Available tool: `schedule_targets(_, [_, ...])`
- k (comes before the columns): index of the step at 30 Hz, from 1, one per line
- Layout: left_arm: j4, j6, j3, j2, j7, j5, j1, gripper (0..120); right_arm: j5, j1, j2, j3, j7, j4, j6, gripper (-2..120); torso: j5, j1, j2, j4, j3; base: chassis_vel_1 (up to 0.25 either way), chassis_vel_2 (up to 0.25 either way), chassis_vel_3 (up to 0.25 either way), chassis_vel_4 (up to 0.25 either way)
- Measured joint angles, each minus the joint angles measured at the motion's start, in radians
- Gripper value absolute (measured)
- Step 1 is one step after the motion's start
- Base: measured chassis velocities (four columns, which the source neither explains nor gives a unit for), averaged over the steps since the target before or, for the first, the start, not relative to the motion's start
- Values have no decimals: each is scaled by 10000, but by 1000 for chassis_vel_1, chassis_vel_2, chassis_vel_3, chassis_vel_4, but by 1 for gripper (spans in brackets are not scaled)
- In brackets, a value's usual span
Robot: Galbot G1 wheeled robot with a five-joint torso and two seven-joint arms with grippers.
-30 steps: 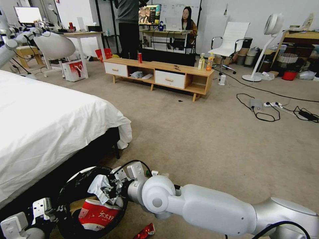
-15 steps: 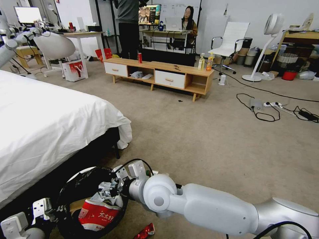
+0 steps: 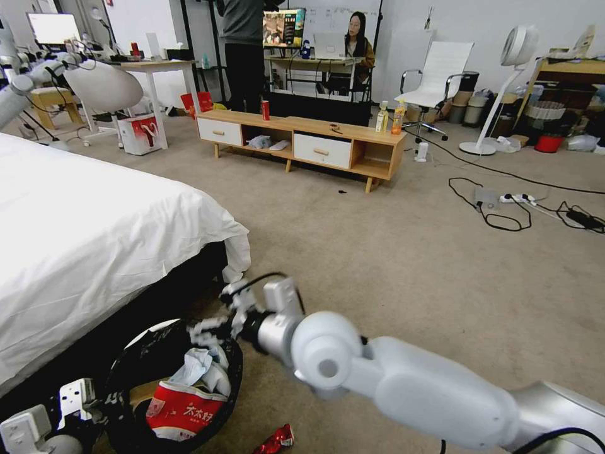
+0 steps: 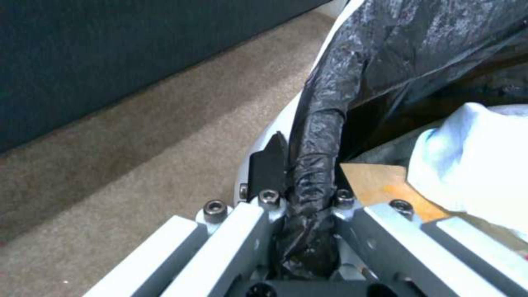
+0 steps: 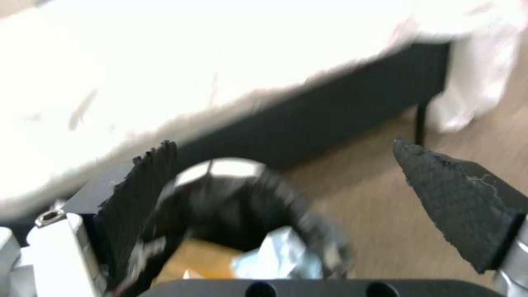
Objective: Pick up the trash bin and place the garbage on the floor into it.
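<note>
The trash bin [image 3: 126,372], white with a black bag liner, stands low on the floor beside the bed. My left gripper [image 3: 94,403] is shut on its rim [image 4: 319,123], pinching the black liner, as the left wrist view [image 4: 308,181] shows. Inside lie a white tissue [image 3: 201,369], a red-and-white snack packet [image 3: 183,413] and a brown paper bag [image 4: 379,185]. My right gripper [image 3: 217,315] hovers open above the bin's far rim with nothing between its fingers; its wrist view [image 5: 280,152] looks down on the bin [image 5: 242,206]. A small crushed red piece [image 3: 275,439] lies on the carpet by the bin.
The white bed [image 3: 94,233] and its dark frame crowd the bin's left side. A low wooden TV cabinet [image 3: 302,139] stands ahead, with cables and a power strip [image 3: 504,208] at the far right. Open carpet [image 3: 391,265] lies ahead and to the right.
My right gripper dipped the white tissue into the bin, let it go and rose up and away, open. The tissue now lies in the bin. The left gripper kept its hold.
</note>
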Motion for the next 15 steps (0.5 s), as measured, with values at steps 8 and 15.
schedule_targets(8, [38,0,-111,123,18,7,115,1,-873,-542,-1758,1278,-1993,558,933,100,0,0,1,0,0,0,0,0,0])
schedule_targets(15, [36,0,-132,206,35,21,234,1,-3227,-1738,-3568,1798,-5088,398,2522,92,2,0,1,0,0,0,0,0,0])
